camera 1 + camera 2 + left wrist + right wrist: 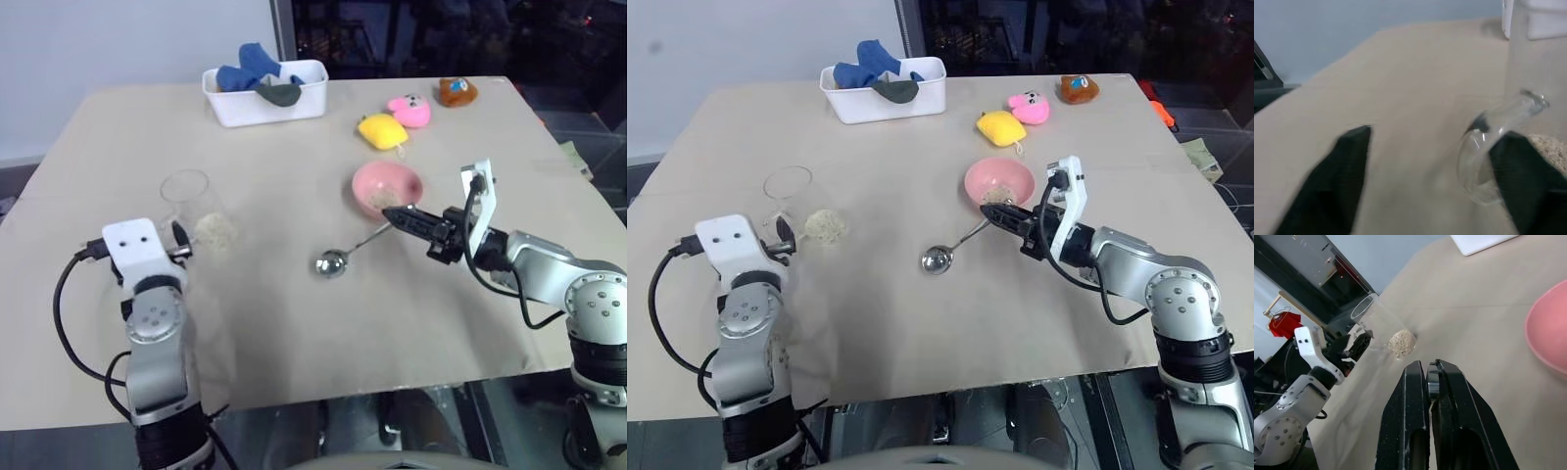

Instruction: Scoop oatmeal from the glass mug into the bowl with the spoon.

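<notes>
Left gripper [180, 242]: near left; fingers [1347, 166] apart, straddling the handle of the glass mug [188, 199], not clamped; likely placed to steady it.
Right gripper [997, 213]: near right; fingers together, clamped on the spoon [334, 261] handle, presumably to carry it to the mug.
Spoon: round end rests on the tabletop [294, 333], mid-table, between mug and bowl; looks empty.
Oatmeal [215, 229]: pale heap low in the mug, left side.
Bowl [387, 188]: pink, just beyond the right fingers; some flakes inside.
Obstructions: path from spoon to mug appears free.
Far side: yellow plush [380, 130], pink plush [409, 110], brown toy [457, 91]; white tub [265, 93] of cloths, well apart.
</notes>
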Controlling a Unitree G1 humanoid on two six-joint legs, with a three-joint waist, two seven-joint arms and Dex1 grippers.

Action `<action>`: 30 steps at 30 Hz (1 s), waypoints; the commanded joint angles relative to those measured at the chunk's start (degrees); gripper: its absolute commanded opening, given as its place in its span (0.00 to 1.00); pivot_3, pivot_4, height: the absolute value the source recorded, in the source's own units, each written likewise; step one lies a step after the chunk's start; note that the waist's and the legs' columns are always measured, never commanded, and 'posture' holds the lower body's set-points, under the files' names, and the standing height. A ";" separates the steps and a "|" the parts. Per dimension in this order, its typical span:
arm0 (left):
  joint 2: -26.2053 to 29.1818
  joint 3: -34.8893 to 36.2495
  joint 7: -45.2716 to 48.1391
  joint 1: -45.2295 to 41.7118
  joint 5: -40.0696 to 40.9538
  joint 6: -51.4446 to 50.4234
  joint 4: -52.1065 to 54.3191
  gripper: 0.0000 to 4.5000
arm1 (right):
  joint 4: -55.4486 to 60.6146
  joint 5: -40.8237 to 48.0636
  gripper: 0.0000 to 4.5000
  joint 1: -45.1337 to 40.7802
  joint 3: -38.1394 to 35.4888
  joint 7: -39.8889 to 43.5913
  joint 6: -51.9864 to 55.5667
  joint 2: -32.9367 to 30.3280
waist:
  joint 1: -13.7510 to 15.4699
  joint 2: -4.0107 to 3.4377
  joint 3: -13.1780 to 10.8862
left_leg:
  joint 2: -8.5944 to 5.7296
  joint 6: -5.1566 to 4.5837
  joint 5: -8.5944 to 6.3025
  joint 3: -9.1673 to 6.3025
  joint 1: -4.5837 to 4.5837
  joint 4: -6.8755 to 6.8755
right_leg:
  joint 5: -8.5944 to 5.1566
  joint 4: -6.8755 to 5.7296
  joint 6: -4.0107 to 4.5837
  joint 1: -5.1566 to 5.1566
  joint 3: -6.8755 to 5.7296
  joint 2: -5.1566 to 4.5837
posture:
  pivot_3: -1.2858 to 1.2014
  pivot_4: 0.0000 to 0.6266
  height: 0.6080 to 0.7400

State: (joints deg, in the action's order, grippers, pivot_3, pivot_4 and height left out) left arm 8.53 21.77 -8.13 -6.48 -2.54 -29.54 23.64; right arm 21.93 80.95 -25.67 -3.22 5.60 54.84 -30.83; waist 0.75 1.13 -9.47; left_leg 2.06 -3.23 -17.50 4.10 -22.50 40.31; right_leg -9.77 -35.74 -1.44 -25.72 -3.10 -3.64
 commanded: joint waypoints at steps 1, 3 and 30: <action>-0.24 0.45 -1.02 -1.02 0.48 1.82 0.13 0.38 | 1.94 0.70 0.00 -0.70 -1.73 0.24 -0.26 -0.17 | 0.00 0.00 0.00 | 0.00 0.00 0.00 0.00 0.00 0.00 | 0.00 0.00 0.00 0.00 0.00 0.00 | 0.52 0.24 1.00; -0.38 0.56 -1.36 -1.08 0.54 2.39 -0.54 0.17 | 2.28 0.91 0.00 -0.46 -1.87 -0.06 -0.28 -0.24 | -0.02 0.00 0.00 | 0.00 0.00 0.00 0.00 0.00 0.00 | 0.00 0.00 0.00 0.00 0.00 0.00 | 0.52 0.24 1.00; 16.58 -14.66 39.81 -38.97 11.65 21.02 -43.86 0.01 | -11.03 -12.57 0.00 -33.74 -1.69 -4.88 -5.21 5.66 | -0.96 0.02 -0.06 | -0.29 0.30 0.18 0.14 -0.47 -0.12 | 0.04 -0.05 0.02 -0.30 -0.27 0.00 | 0.52 0.24 1.00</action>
State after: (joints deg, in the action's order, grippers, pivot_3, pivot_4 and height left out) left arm 23.94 6.54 30.26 -42.53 8.63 -12.01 -20.65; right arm 10.45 70.26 -57.66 -3.80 -0.25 51.03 -25.12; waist -0.21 1.15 -9.53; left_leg 1.77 -2.93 -17.32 4.23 -23.00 40.19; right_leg -9.74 -35.77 -1.42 -26.02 -3.39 -3.65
